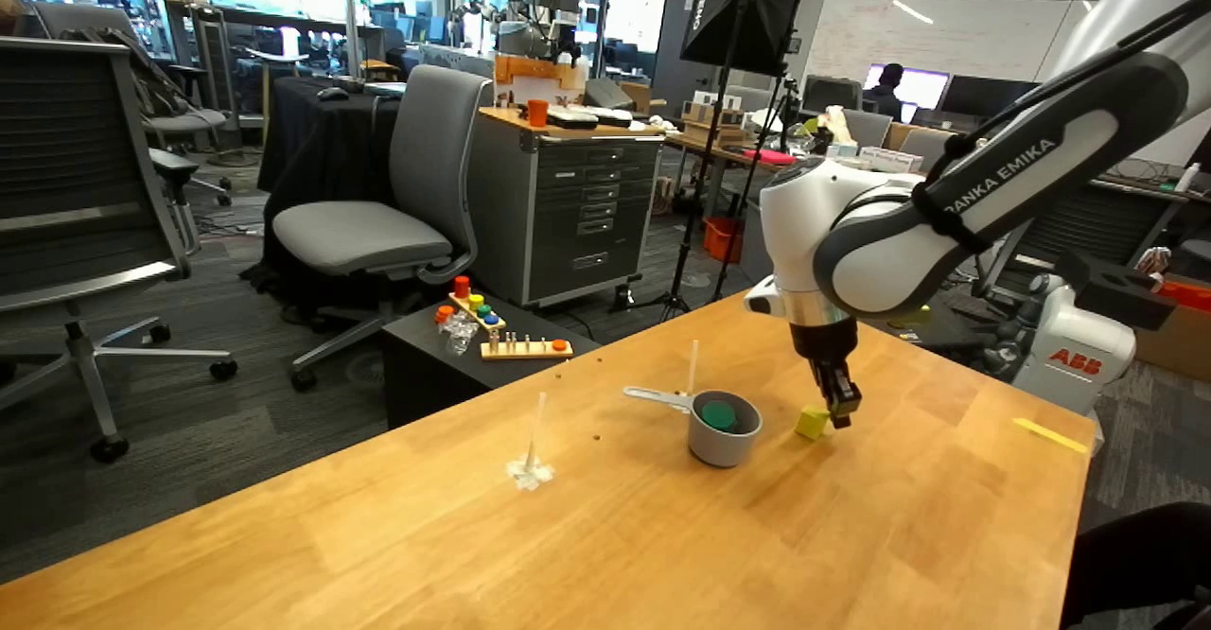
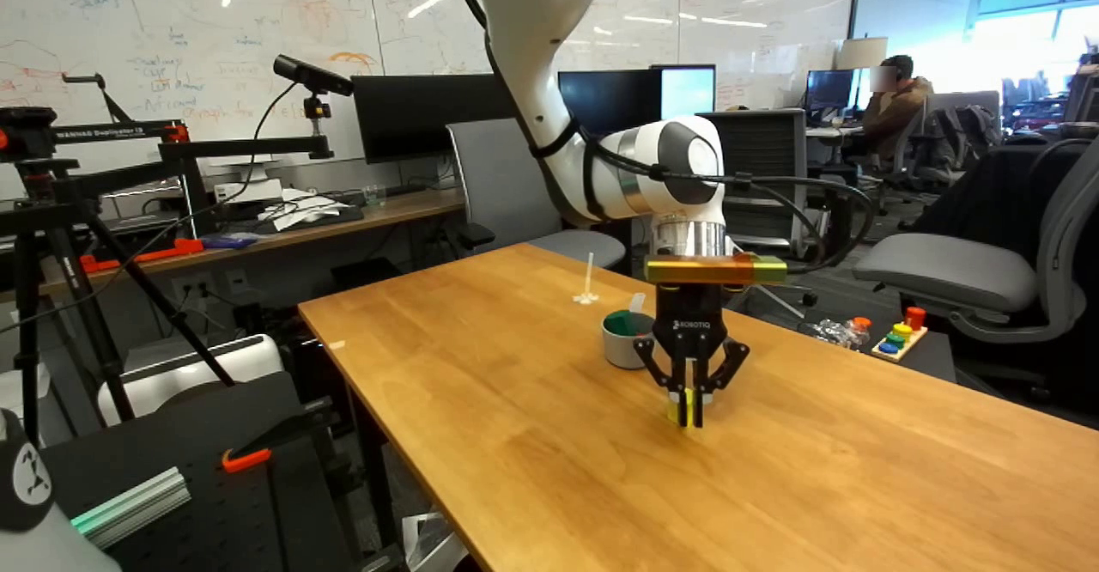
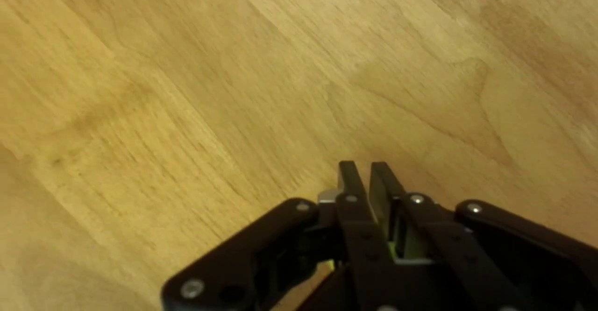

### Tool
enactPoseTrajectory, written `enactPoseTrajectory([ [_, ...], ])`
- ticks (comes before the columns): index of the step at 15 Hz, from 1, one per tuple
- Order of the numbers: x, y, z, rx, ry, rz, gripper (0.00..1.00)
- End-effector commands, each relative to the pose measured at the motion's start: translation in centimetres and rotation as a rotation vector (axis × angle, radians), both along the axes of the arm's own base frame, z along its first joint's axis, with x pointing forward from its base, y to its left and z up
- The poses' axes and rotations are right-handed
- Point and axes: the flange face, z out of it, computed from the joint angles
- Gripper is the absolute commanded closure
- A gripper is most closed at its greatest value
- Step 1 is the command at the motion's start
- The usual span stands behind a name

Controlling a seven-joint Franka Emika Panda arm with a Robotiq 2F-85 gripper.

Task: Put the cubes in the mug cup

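The grey mug cup (image 1: 724, 439) stands upright on the table, its handle to one side; it also shows in an exterior view (image 2: 623, 349). A green block (image 1: 719, 415) lies inside it. The yellow cube (image 1: 811, 422) is on the table right at my fingertips (image 1: 842, 419). In an exterior view the yellow cube (image 2: 675, 409) shows partly behind the fingers (image 2: 691, 422) and is wider than their gap. In the wrist view my fingers (image 3: 362, 168) point at the table with a narrow gap; only slivers of yellow show. Whether they pinch a cube corner is hidden. The red cube does not show.
Thin white sticks stand taped to the wooden table, one left of the mug (image 1: 536, 441) and one behind it (image 1: 693, 365). A strip of yellow tape (image 1: 1050, 435) lies near the table's edge. A low black stand with peg toys (image 1: 525, 350) is beside the table.
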Motion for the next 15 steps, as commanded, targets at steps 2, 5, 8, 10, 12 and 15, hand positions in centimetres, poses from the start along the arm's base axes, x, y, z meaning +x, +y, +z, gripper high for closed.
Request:
enactPoseTrajectory([
  [2,0.9,0.6,1.3,-0.021,-0.009,-0.001,0.45],
  [5,1.6,1.6,1.6,-0.011,0.006,0.045,0.22],
  [8,2.2,2.8,1.9,-0.015,-0.019,0.003,0.01],
  [10,2.8,3.5,2.4,-0.009,-0.097,-0.136,0.0],
  [12,3.2,4.1,2.5,0.004,-0.132,-0.235,0.0],
  [15,3.6,3.7,2.5,0.002,-0.197,-0.383,0.0],
])
